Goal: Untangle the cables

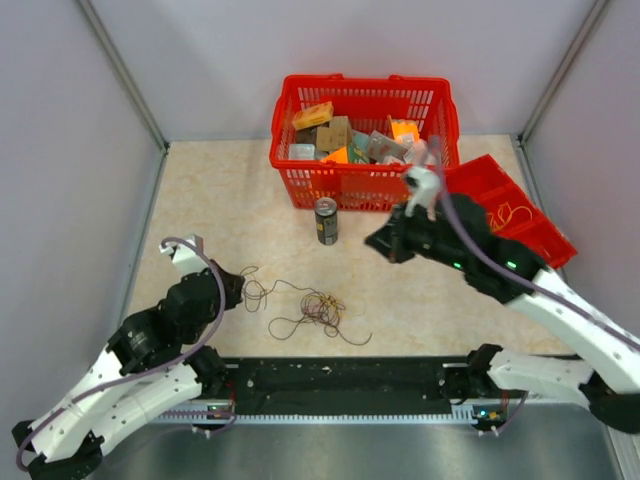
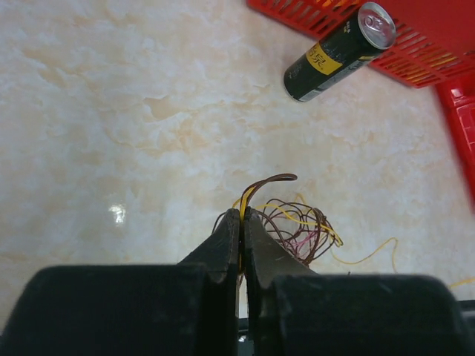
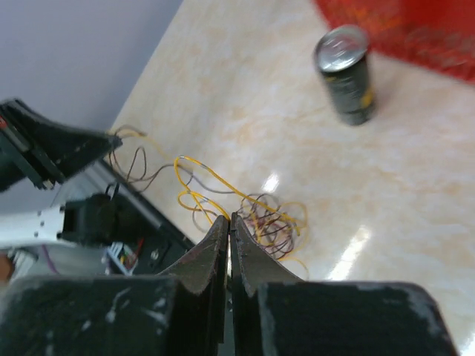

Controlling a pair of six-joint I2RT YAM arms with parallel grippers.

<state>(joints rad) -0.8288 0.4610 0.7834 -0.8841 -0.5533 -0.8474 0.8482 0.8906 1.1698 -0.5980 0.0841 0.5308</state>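
The cables [image 1: 318, 308] lie as a loose tangle of thin dark and yellow wires on the beige table in front of the arm bases. My left gripper [image 1: 238, 287] is raised at the tangle's left end. In the left wrist view it [image 2: 243, 215] is shut on a yellow and a brown strand that arch over its tips, with the tangle [image 2: 297, 222] just beyond. My right gripper [image 1: 385, 243] hangs above the table right of the drink can. In the right wrist view it [image 3: 229, 219] is shut on a thin yellow strand, and the cables [image 3: 271, 219] lie below it.
A dark drink can [image 1: 326, 220] stands in front of a red basket [image 1: 300, 185] full of packets; the can also shows in the wrist views [image 2: 338, 52] [image 3: 345, 74]. A red bin [image 1: 540, 235] sits at the right. A black rail [image 1: 340, 378] runs along the near edge.
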